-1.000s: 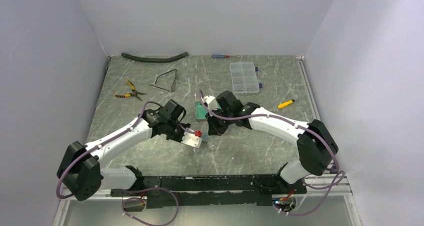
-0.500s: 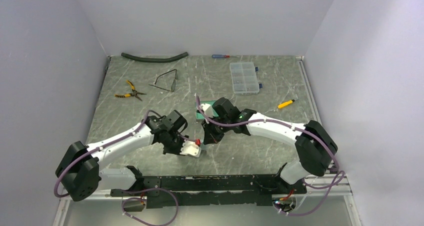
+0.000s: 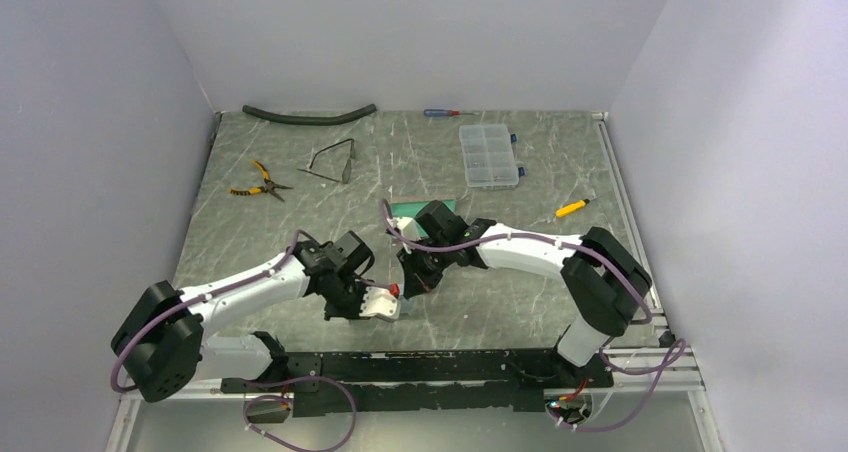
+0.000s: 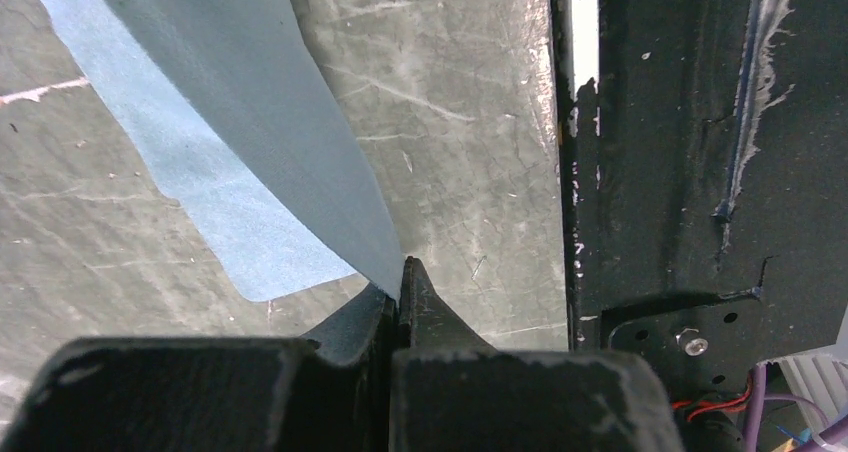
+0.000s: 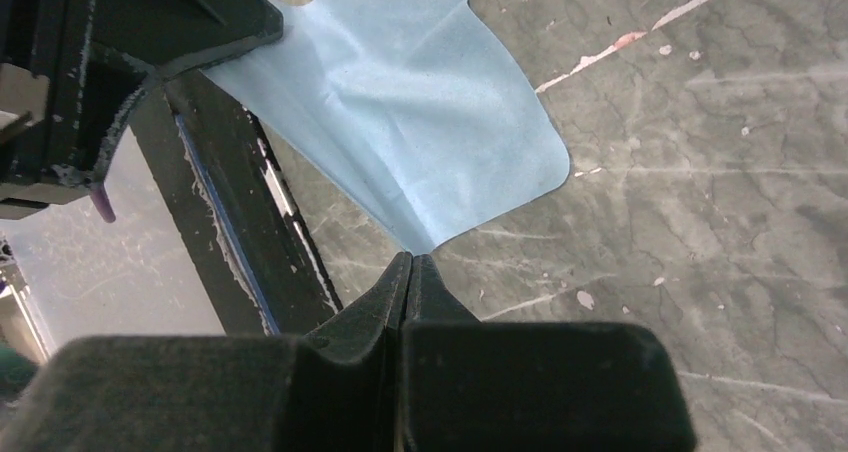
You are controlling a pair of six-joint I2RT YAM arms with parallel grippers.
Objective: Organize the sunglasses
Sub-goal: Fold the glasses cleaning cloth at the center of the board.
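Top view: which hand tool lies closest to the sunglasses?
The yellow-handled pliers, just left of the sunglasses; the screwdriver and the small yellow tool lie farther to the right.

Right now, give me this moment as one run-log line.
left gripper: shut on blue cloth | right gripper: shut on blue cloth | sunglasses: on table beside pliers, untouched

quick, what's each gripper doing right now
left gripper: closed, pinching a corner of the blue cloth
right gripper: closed, pinching the blue cloth too
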